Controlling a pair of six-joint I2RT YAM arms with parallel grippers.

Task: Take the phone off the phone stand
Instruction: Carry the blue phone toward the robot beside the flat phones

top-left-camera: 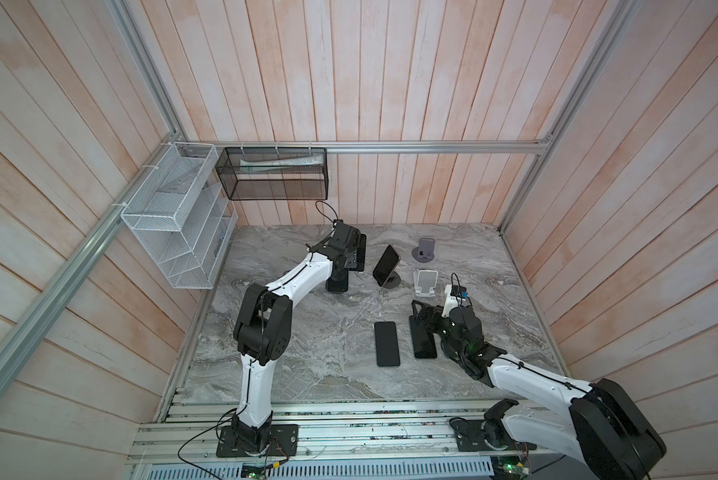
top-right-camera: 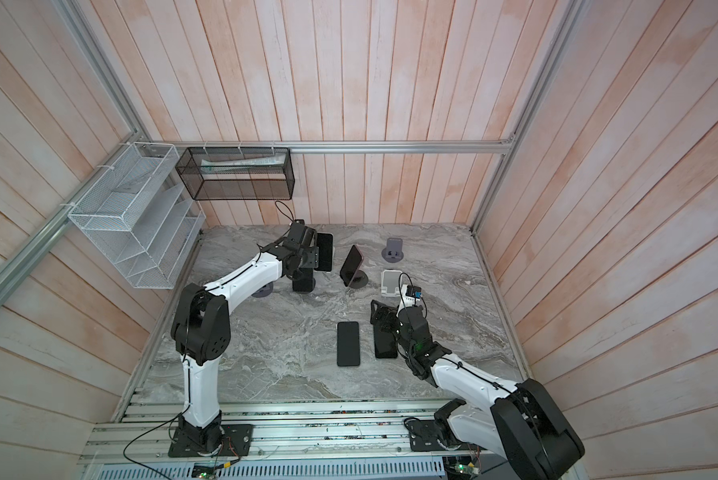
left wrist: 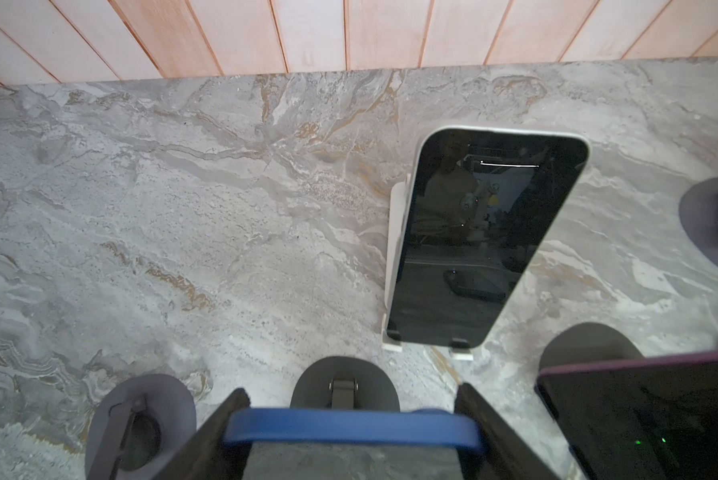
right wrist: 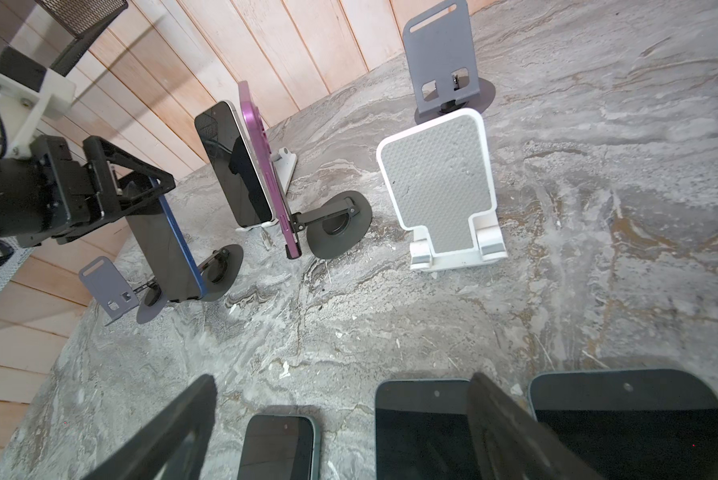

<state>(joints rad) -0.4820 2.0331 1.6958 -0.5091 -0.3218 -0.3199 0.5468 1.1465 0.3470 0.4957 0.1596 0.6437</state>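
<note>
The left jaws clasp the blue phone (right wrist: 162, 253) on its dark stand (right wrist: 224, 266).

Left clamped, right wide open

Reaching toward the back with the left arm (top-left-camera: 295, 274), pinching the blue phone (right wrist: 170, 245) at its top edge in the left gripper (left wrist: 353, 411). Holding the right gripper (right wrist: 342, 399) low, spread wide, empty
</note>
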